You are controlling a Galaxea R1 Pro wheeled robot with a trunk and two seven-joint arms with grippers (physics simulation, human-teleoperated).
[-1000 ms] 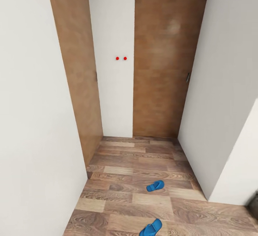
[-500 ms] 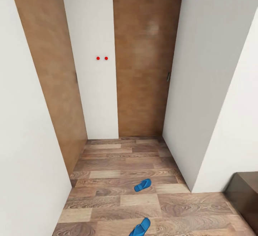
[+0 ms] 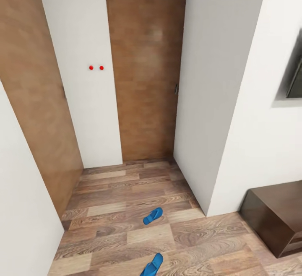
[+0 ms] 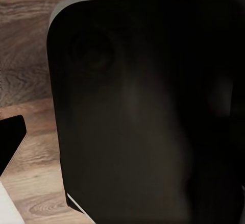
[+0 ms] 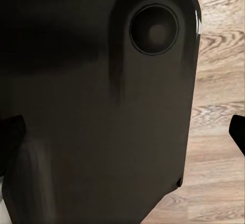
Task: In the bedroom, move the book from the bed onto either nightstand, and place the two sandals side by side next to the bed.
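Note:
Two bright blue sandals lie apart on the wood-plank floor in the head view, one (image 3: 152, 216) near the white wall corner and the other (image 3: 152, 264) at the picture's lower edge. The book, the bed and the nightstand are out of view. In the left wrist view, my left gripper (image 4: 122, 142) hangs in front of a black body panel, with one dark fingertip (image 4: 10, 140) at the picture's edge. My right gripper (image 5: 122, 137) has its fingertips (image 5: 238, 132) spread far apart over the floor. Nothing sits between either pair of fingers.
Ahead is a narrow alcove with white walls and two brown doors (image 3: 144, 70) (image 3: 29, 112). A white wall corner (image 3: 209, 141) juts out on the right. Beyond it stands a low dark-wood cabinet (image 3: 277, 213) under a dark screen (image 3: 295, 79) set in a recess.
The camera has swung right, so the whole picture has shifted left. The dark cabinet and the wall recess have come into view. The sandals lie where they were on the floor.

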